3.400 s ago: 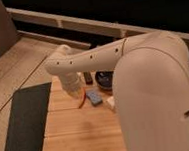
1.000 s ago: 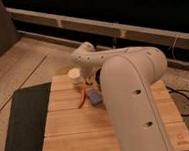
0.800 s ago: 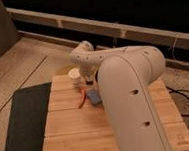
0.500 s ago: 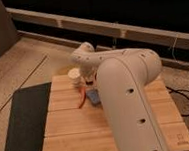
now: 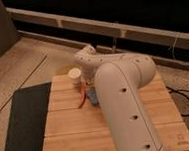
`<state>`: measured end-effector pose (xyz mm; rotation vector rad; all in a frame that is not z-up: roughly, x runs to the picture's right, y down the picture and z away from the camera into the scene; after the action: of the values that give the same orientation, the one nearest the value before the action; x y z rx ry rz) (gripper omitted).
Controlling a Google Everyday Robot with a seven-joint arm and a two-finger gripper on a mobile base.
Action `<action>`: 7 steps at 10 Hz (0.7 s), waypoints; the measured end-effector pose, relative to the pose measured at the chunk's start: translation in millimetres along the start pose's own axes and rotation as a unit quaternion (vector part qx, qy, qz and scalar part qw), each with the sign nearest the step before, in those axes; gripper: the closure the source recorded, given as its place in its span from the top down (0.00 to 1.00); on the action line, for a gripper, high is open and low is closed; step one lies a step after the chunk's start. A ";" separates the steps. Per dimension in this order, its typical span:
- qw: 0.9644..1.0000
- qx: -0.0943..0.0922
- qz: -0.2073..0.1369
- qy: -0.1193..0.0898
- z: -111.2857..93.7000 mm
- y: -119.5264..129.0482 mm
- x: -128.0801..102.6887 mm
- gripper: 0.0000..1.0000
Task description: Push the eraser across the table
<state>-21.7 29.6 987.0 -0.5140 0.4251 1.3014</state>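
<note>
Looking down on a tan plank table [image 5: 73, 135], its planks running left to right. Filling the near right, a thick white robot arm [image 5: 124, 112] rising from the bottom edge and bending back toward the table's far side. Narrowing beyond the elbow [image 5: 130, 69] into a slim forearm [image 5: 88, 56] reaching left and downward.

Lying at the table's middle, just left of the arm: a small blue-grey block, seemingly the eraser [image 5: 92, 96], partly hidden by the arm. Long axis apparently tilting from near right to far left, though hard to tell. Leaning beside it on the left, touching or nearly so, a thin red-orange stick-like thing [image 5: 82, 97], slanting from near left to far right.

Standing upright behind these, near the far edge, a small pale cup [image 5: 75, 76]. Ending somewhere just right of the cup and above the eraser, the gripper [image 5: 88, 82], mostly hidden by the arm; cannot tell whether clenched or released.

Stretching open and bare: the near left half of the table, toward the near edge, and a strip at the right beyond the arm. Lying along the left edge on the floor, a dark grey mat [image 5: 20, 127]. Running across the far background, a speckled floor [image 5: 17, 67] and a pale ledge [image 5: 108, 26] under dark panels. Trailing at the far right, black cables [image 5: 187, 93].
</note>
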 end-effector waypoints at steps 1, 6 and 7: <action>1.000 -0.001 -0.001 0.002 1.3 -0.1 -0.1 0.00; 0.990 0.035 -0.114 -0.071 23.1 -24.3 -71.0 0.00; 0.977 0.066 -0.165 -0.122 -2.8 -31.9 -107.3 0.00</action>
<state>-14.0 -63.0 1049.4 -0.2927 0.2079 0.9926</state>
